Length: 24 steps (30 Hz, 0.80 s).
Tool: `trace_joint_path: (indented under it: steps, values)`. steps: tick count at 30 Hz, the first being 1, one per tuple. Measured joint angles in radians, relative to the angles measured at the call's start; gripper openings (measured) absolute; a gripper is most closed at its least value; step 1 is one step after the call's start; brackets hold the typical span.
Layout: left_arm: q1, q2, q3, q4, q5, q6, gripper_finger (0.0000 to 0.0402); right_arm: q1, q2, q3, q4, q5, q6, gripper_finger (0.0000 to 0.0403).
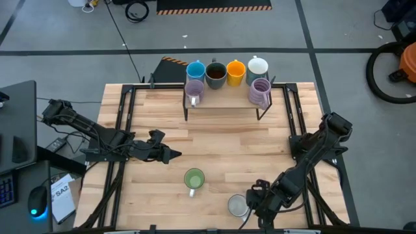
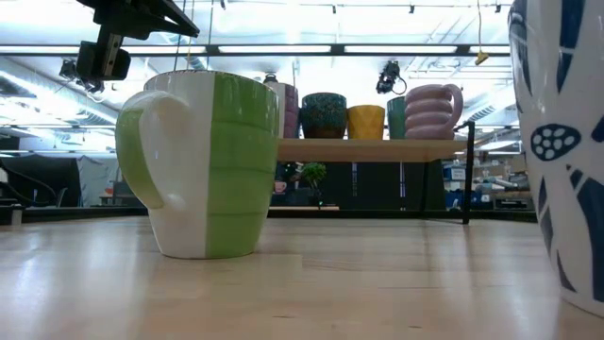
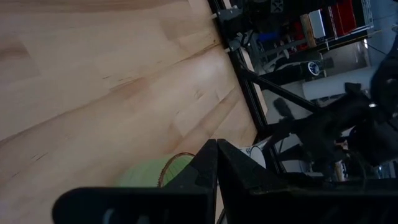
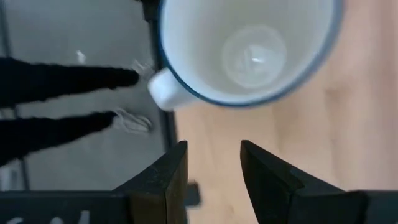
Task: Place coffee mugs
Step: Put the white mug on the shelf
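A green-and-white mug (image 1: 194, 179) (image 2: 203, 165) stands upright on the table near the near edge. To its right stands a white mug with a blue rim and pattern (image 1: 238, 205) (image 4: 249, 50) (image 2: 562, 142). My right gripper (image 1: 252, 198) (image 4: 214, 152) hovers open just beside it, by the handle (image 4: 165, 93), touching nothing. My left gripper (image 1: 174, 155) (image 3: 216, 152) is shut and empty, left of and beyond the green mug (image 3: 149, 174). On the wooden rack (image 1: 224, 101) at the far edge stand blue, dark brown, orange and white mugs, with two lilac mugs in front.
The rack stands on thin black legs (image 1: 186, 110) over the table's far middle. Bare wood lies between the rack and the two loose mugs. Black frame rails (image 1: 123, 130) run along both table sides. A person's legs (image 4: 56, 106) show on the floor beyond the near edge.
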Motion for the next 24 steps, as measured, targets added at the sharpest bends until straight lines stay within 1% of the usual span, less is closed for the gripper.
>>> trace_joint_path:
  steps: [2, 4, 8, 11, 15, 20, 24]
  values:
    - [0.000, 0.000, 0.000, 0.000, 0.000, 0.000, 0.0015, -0.001, 0.000, 0.042, -0.079, 0.001, -0.030, 0.0153]
    - [0.000, 0.000, 0.000, 0.000, 0.000, 0.000, 0.0015, -0.001, 0.000, 0.082, -0.112, 0.009, -0.080, 0.0153]
    - [0.003, 0.000, 0.000, 0.000, 0.000, 0.002, 0.0015, 0.010, 0.000, 0.145, -0.111, 0.072, -0.249, 0.0153]
    - [0.003, 0.000, 0.000, -0.001, 0.000, 0.002, 0.0015, 0.019, 0.000, 0.163, -0.116, 0.115, -0.394, 0.0153]
    - [0.003, 0.000, 0.000, -0.001, 0.000, 0.002, 0.0015, 0.022, 0.000, 0.171, -0.115, 0.120, -0.534, 0.0153]
    - [0.003, 0.000, 0.000, -0.001, 0.000, 0.001, 0.0015, 0.021, 0.000, 0.171, -0.114, 0.121, -0.618, 0.0154]
    - [0.003, 0.000, 0.000, 0.000, 0.000, -0.013, 0.0015, 0.008, 0.000, 0.171, -0.093, 0.120, -0.630, 0.0154]
